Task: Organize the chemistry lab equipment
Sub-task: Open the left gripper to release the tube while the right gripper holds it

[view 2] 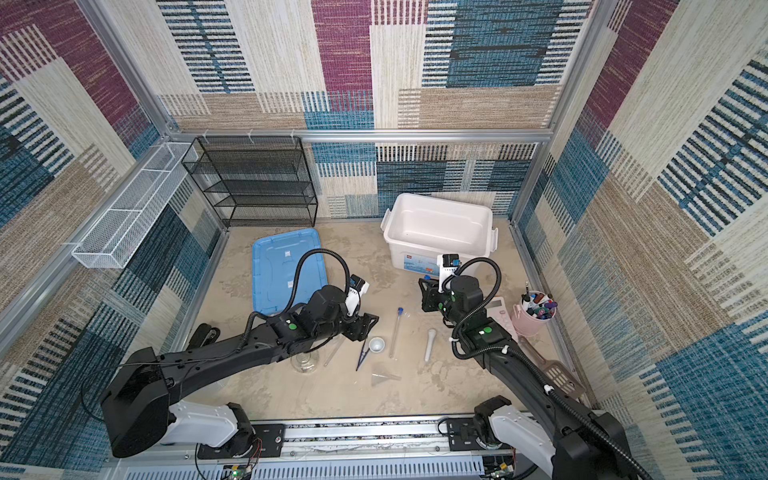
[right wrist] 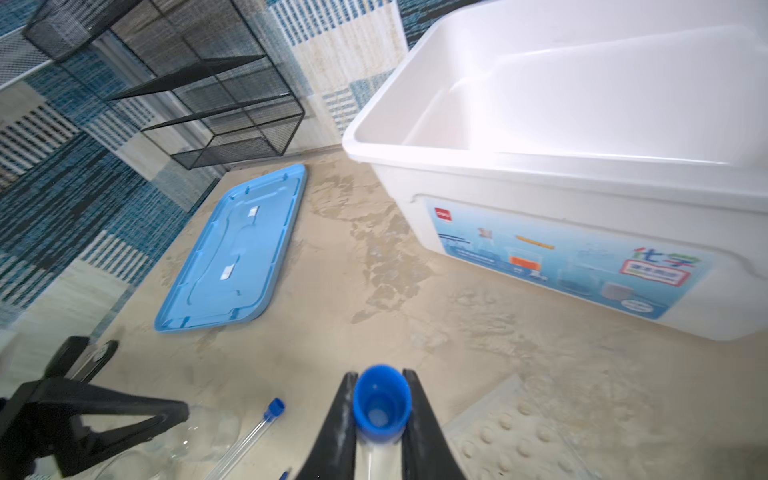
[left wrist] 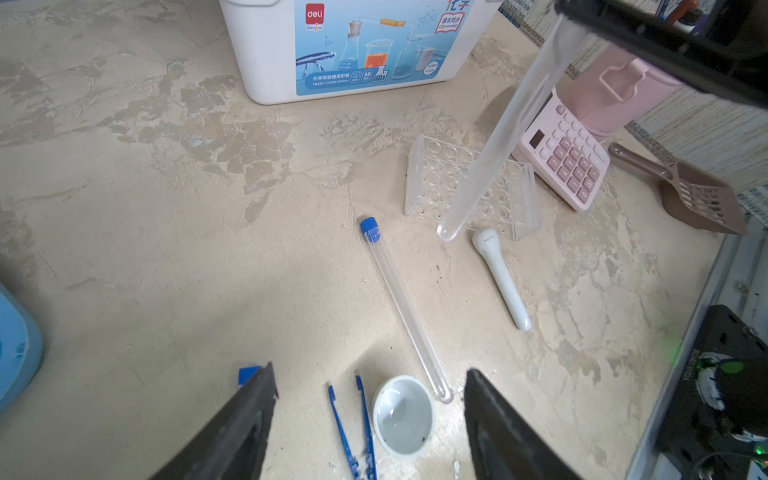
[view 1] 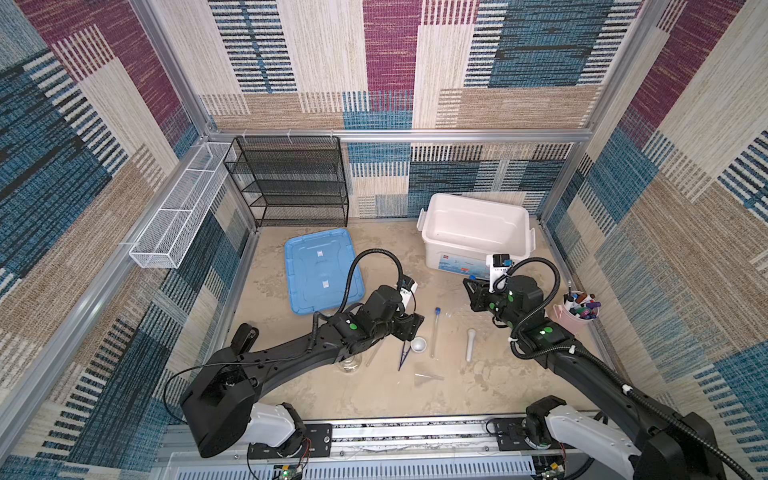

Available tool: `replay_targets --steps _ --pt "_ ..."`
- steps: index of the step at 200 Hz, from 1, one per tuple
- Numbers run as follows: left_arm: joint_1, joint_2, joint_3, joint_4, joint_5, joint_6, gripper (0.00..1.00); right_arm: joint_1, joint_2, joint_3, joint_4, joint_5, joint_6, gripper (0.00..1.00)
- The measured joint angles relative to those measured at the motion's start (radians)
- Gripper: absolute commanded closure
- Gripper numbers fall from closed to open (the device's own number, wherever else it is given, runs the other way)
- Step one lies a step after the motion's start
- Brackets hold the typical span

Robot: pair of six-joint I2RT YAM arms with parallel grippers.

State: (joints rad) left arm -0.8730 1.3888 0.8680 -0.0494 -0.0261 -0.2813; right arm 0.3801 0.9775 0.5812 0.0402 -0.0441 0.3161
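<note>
My right gripper (right wrist: pixel 381 399) is shut on a blue-capped test tube (left wrist: pixel 498 145), holding it upright over the clear rack (left wrist: pixel 440 174). My left gripper (left wrist: pixel 370 370) hangs open over the white mortar (left wrist: pixel 402 415) and the blue tweezers (left wrist: pixel 353 424), holding nothing. A second test tube (view 1: pixel 435 332) lies between the mortar and the white pestle (view 1: pixel 471 344). A third tube (view 1: pixel 372 355) lies by the glass flask (view 1: pixel 351 363), which is partly under my left arm. The clear funnel (view 1: pixel 428 377) lies nearer the front.
The open white bin (view 1: pixel 473 232) stands at the back right, its blue lid (view 1: pixel 322 270) flat at the back left. A pink calculator (left wrist: pixel 569 162), a pink cup of markers (view 1: pixel 577 311) and a brown scoop (view 2: pixel 552 370) line the right wall. A black mesh shelf (view 1: pixel 291 183) stands at the back.
</note>
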Motion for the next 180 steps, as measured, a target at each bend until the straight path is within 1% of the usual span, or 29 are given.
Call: replay_targets --steps 30,71,137,180 --pt "0.0 0.019 0.0 0.008 0.004 -0.012 0.26 0.004 -0.031 -0.039 0.019 0.109 -0.03 0.84" --pt "0.0 0.04 0.0 0.012 0.019 -0.027 0.27 0.013 -0.007 -0.055 0.065 0.182 -0.083 0.84" --pt "0.0 0.055 -0.012 0.043 0.035 -0.039 0.28 0.024 0.053 -0.071 0.15 0.193 -0.119 0.84" --pt "0.0 0.061 -0.016 0.045 0.056 -0.042 0.28 0.032 0.085 -0.071 0.165 0.182 -0.134 0.84"
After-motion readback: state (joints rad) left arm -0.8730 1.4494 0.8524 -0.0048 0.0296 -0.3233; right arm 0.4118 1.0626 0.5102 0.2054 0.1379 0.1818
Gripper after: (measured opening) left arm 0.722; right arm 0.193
